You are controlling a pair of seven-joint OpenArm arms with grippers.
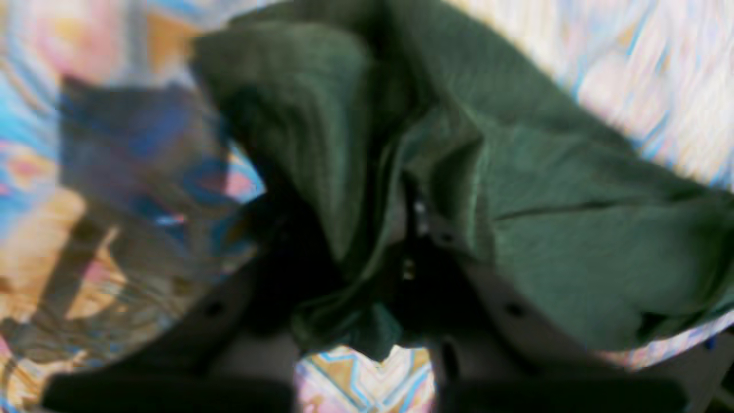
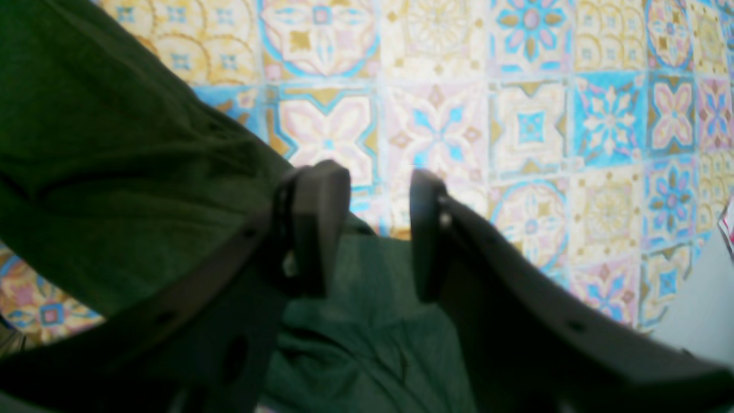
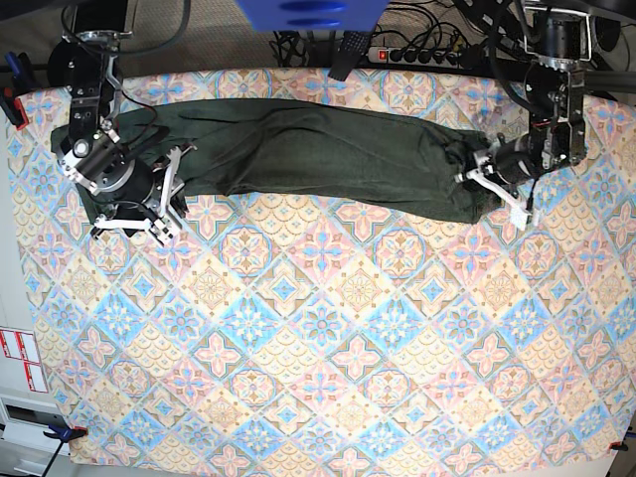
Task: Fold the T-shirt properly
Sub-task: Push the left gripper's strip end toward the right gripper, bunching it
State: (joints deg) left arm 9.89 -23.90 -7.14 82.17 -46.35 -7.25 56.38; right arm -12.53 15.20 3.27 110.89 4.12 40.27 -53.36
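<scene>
The dark olive-green T-shirt (image 3: 318,149) lies as a long rumpled band across the far part of the table. My left gripper (image 3: 473,180) is at its right end. In the blurred left wrist view the gripper (image 1: 408,241) is shut on a bunched fold of the shirt (image 1: 550,241), which drapes over both fingers. My right gripper (image 3: 171,195) is at the shirt's left end, by its near edge. In the right wrist view it (image 2: 373,223) is open and empty, with shirt fabric (image 2: 114,172) to its left and under it.
A patterned tile-print cloth (image 3: 328,348) covers the whole table. A power strip and cables (image 3: 417,50) lie behind the far edge. Red-and-white labels (image 3: 20,360) are at the left edge. Clamps hold the cloth at the near corners (image 3: 62,432).
</scene>
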